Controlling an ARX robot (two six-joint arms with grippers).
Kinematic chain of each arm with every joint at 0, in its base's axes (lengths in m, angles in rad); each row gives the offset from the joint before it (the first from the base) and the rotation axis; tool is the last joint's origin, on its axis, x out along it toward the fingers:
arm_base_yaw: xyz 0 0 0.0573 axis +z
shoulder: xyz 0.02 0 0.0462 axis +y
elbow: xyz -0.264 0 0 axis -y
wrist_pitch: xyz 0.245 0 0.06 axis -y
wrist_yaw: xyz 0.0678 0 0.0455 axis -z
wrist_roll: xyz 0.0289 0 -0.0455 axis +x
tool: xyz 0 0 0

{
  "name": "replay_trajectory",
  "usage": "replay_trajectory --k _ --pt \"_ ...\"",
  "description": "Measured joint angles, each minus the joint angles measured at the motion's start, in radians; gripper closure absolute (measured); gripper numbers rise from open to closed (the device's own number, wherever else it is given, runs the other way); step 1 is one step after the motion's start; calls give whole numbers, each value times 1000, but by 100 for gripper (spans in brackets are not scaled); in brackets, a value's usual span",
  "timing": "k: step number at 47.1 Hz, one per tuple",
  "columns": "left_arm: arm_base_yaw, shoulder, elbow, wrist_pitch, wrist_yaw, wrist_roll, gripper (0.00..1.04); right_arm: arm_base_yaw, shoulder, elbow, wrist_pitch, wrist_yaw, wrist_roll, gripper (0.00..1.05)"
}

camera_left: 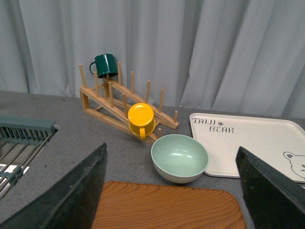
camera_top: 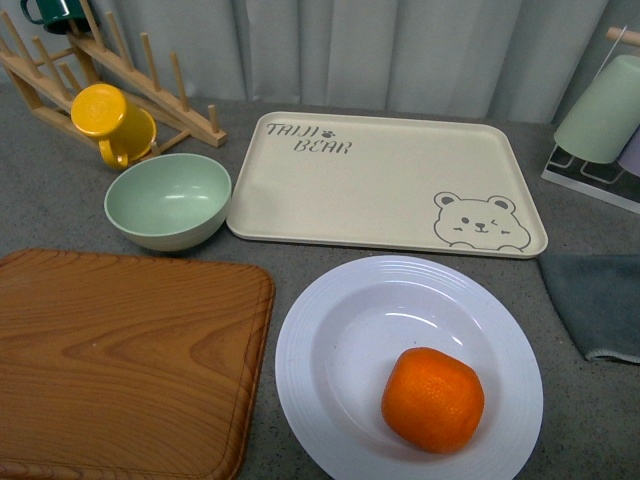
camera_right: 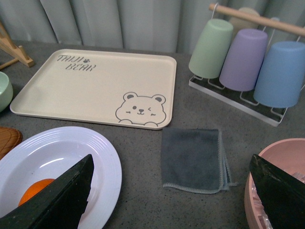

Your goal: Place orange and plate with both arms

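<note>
On counter [camera_top: 40, 210] before bear tray [camera_top: 380, 180], orange [camera_top: 432, 399] sits in plate [camera_top: 305, 350]; left gripper [camera_left: 172, 191] and right gripper [camera_right: 171, 193] gape empty, and plate is still to be placed.

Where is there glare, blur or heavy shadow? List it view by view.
Front view: soft, even light, sharp throughout; a white glint in the plate well, a faint shadow under the orange. Left wrist view: the left gripper is dark and featureless up close; the bowl glints. Right wrist view: the right gripper is equally dark; the plate glints too.
</note>
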Motion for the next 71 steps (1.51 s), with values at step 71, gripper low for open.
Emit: replay_trajectory --k 71 --pt "0 0 0 0 0 3 6 -38 1590 548 245 -681 571 9"
